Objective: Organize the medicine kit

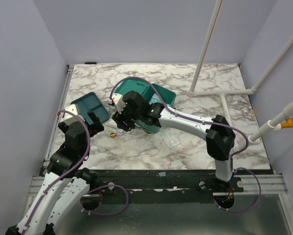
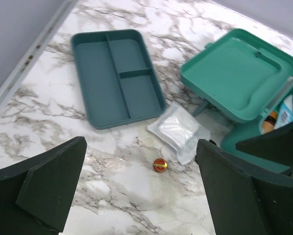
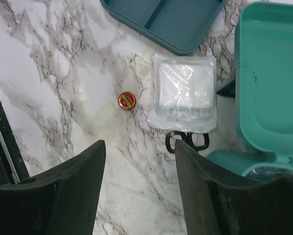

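The medicine kit [image 1: 156, 95] is a teal-green box standing open, its lid [image 2: 239, 73] lying flat; a bottle and a white packet show inside it in the left wrist view. The lid also shows in the right wrist view [image 3: 271, 73]. A white gauze packet [image 3: 185, 93] lies beside the lid, and a small red and gold tin [image 3: 127, 100] lies left of the packet. Black scissor handles [image 3: 188, 141] stick out from under the packet. My right gripper [image 3: 139, 186] is open and empty above the marble near these. My left gripper [image 2: 141, 196] is open and empty, hovering short of the tin [image 2: 159, 165].
A darker teal compartment tray [image 2: 118, 76] lies empty left of the kit. A clear plastic bag [image 1: 168, 140] lies on the marble in front of the kit. White pipes [image 1: 219, 90] stand at the back right. Walls close in the table on both sides.
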Available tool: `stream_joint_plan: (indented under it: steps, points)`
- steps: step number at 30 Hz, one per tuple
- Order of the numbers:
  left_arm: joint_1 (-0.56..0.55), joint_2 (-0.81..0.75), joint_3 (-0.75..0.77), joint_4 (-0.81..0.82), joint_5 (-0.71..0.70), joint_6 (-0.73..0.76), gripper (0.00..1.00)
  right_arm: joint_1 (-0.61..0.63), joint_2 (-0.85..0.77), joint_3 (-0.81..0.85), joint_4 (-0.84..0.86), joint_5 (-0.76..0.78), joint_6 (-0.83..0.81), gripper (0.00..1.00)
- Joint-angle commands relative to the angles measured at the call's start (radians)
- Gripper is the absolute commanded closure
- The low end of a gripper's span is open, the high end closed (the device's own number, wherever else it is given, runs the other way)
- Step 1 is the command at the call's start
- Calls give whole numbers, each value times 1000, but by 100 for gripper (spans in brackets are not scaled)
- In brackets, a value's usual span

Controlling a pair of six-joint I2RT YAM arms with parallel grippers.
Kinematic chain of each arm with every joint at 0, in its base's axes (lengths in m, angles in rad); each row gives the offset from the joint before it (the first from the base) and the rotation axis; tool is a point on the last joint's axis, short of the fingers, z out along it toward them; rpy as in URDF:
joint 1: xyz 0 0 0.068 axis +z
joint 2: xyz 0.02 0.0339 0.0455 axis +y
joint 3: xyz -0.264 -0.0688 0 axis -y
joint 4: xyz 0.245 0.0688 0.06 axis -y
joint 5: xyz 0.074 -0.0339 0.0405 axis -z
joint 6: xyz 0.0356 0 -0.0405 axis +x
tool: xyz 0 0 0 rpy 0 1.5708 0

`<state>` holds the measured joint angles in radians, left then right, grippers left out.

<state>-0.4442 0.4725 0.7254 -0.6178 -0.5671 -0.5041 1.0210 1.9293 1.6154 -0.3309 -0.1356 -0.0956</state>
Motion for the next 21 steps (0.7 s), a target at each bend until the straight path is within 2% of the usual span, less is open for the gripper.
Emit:
stream_joint_plan:
  steps: [1,7,15,21]
  points:
    - [9,3,34,-77,-223,-116,1,31,86,95,-10,12,20,39]
    - [10,3,43,-97,-253,-137,1,41,213,211,-50,65,43,39]
    - [10,-5,64,-176,-363,-235,1,49,344,317,-82,170,64,40]
    - [10,-6,61,-174,-358,-235,2,49,405,359,-98,226,67,38]
